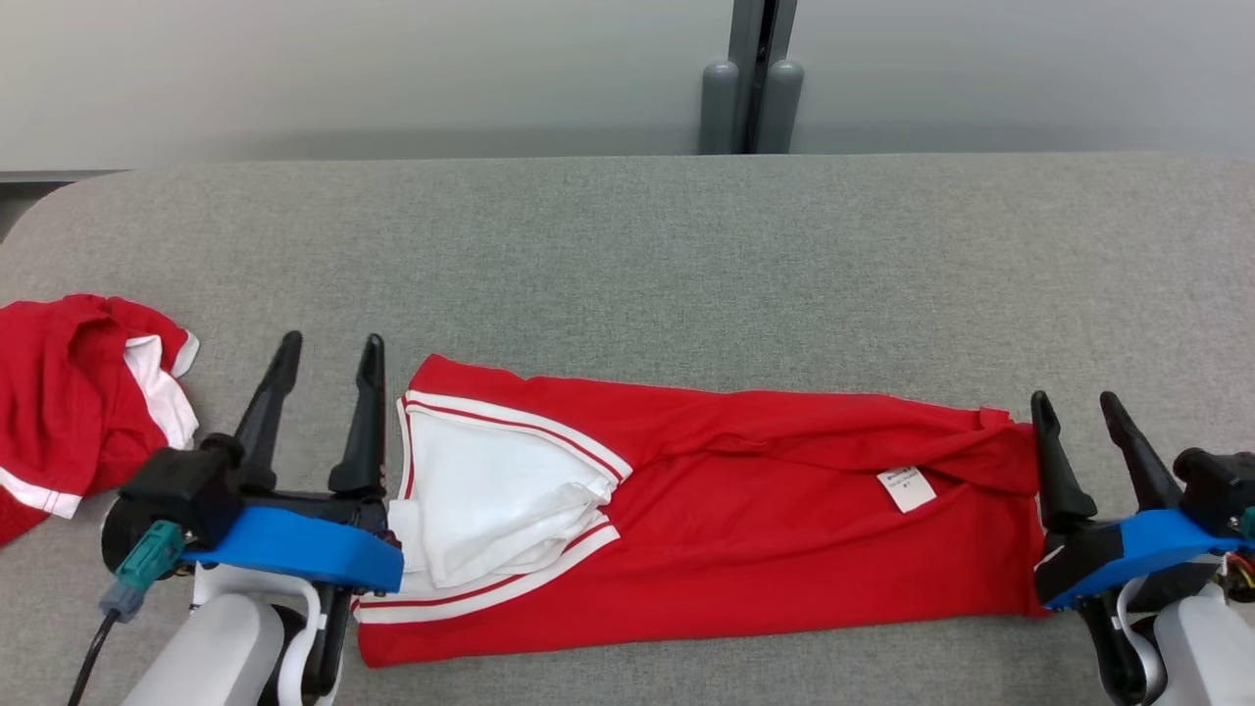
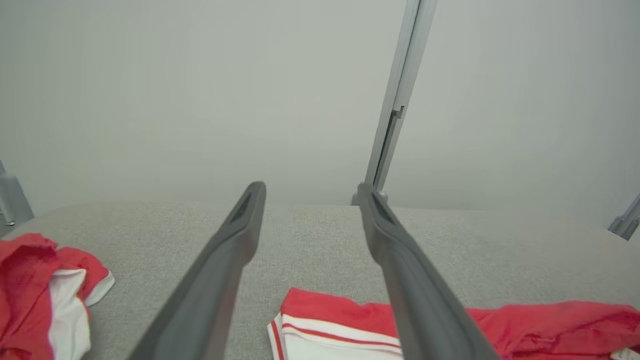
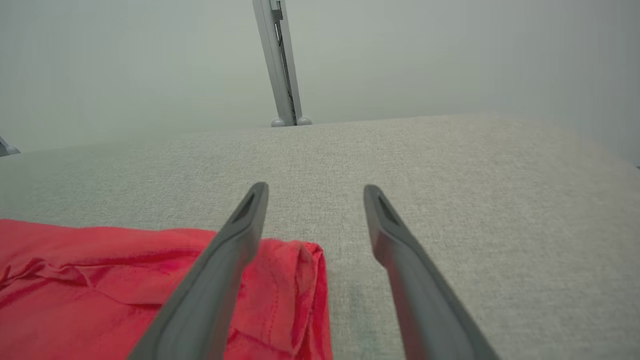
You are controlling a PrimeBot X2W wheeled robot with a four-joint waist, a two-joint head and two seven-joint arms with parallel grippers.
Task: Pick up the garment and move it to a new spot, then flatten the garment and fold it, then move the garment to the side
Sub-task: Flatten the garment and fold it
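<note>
Between the spread fingers of the left gripper (image 1: 331,340) there is only bare grey cloth-covered table (image 1: 627,245); the jaws stand wide and hold nothing. The right gripper (image 1: 1076,398) is likewise wide and empty, its left finger over the garment's right end, though I cannot tell whether it touches the fabric.

Stretched from one gripper to the other lies the red garment (image 1: 745,529), doubled into a long band along the near part of the table. Its white-trimmed end (image 1: 490,490) sits just beside the left gripper, and a small white label (image 1: 908,488) shows toward the right.

Judging by this, the folding step is in hand: a lengthwise fold looks laid, and the cross fold is not yet done. The next move probably calls for closing on both ends, or on one end, and carrying it over the other. Creases along the far edge and the bunched white lining may want smoothing first.

At the far left a second crumpled red garment (image 1: 69,392) lies near the left gripper, which limits room on that side for setting the folded piece aside. A grey post (image 1: 750,98) stands beyond the table's far edge, well apart.
</note>
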